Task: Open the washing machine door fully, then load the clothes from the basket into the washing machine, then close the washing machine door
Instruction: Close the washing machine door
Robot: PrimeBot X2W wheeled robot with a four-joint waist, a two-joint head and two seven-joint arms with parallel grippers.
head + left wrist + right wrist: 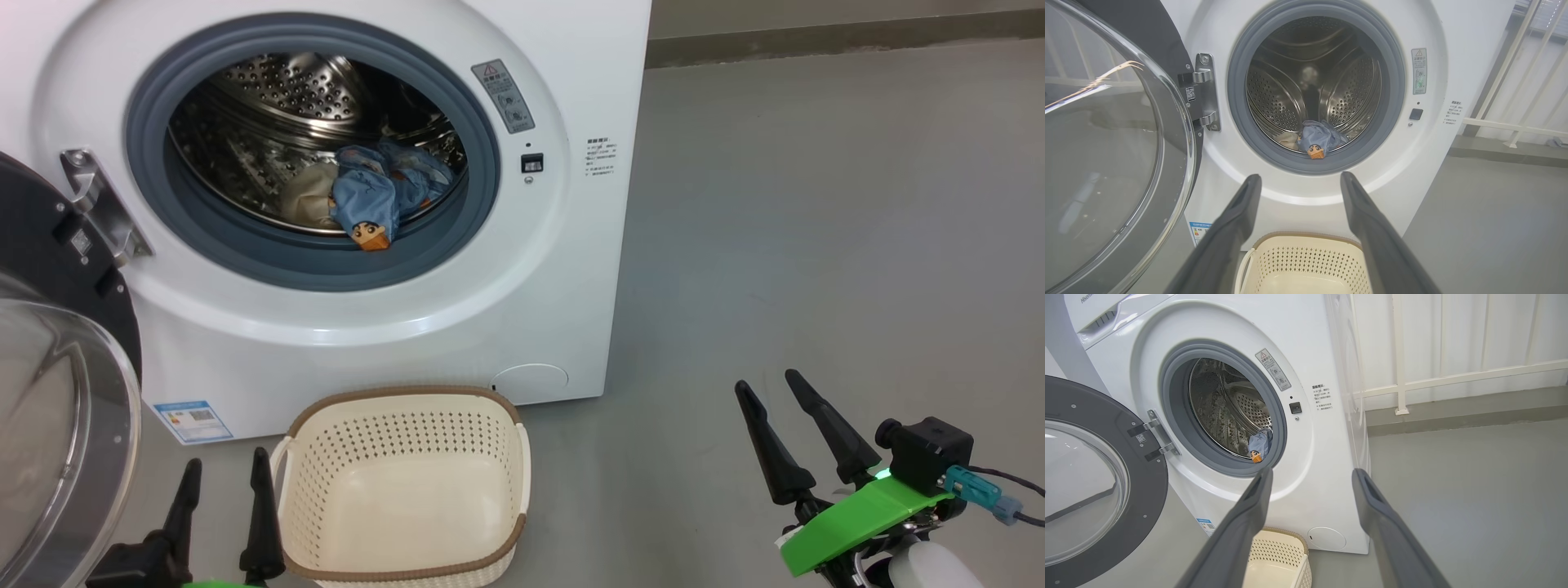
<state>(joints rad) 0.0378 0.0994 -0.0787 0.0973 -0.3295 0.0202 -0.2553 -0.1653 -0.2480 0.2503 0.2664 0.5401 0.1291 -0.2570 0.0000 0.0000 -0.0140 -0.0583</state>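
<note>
White metal: the washing machine (408, 327) stands on the grey floor (816, 245) and takes the part of the head view from 9 to 12 o'clock, with its round opening turned to the camera.
Door: the door (49, 245) is swung wide open to the 9 o'clock side of the opening and hangs on a metal hinge (98, 204). Its black rim and clear glass bowl (49, 425) reach down to 7 o'clock of the head view.
Drum: the steel perforated drum (286, 90) shows inside the grey-blue gasket (310, 269).
Clothes: the clothes (375, 196), light blue and cream, lie in a heap on the bottom of the drum, at about 6 o'clock of the opening. One blue piece with an orange cartoon print hangs over the front lip of the drum and touches the gasket.
Basket: the basket (408, 400) stands upright on the floor just in front of the machine, at 6 o'clock of the head view, and its cream bottom shows whole.
Left gripper: the left gripper (227, 457) is at 7 o'clock of the head view, between the glass bowl and the basket, just beside the left handle of the basket. Its two dark fingers point up, stand wide apart and hold nothing.
Right gripper: the right gripper (767, 380) is at 4 o'clock, over bare floor, well apart from the basket and the machine. Its fingers are spread wide with nothing between them, and a green cover (857, 514) sits behind them.
Sticker: a blue label sticker (192, 419) is on the lower left corner of the machine front, at 10 o'clock from the basket.
</note>
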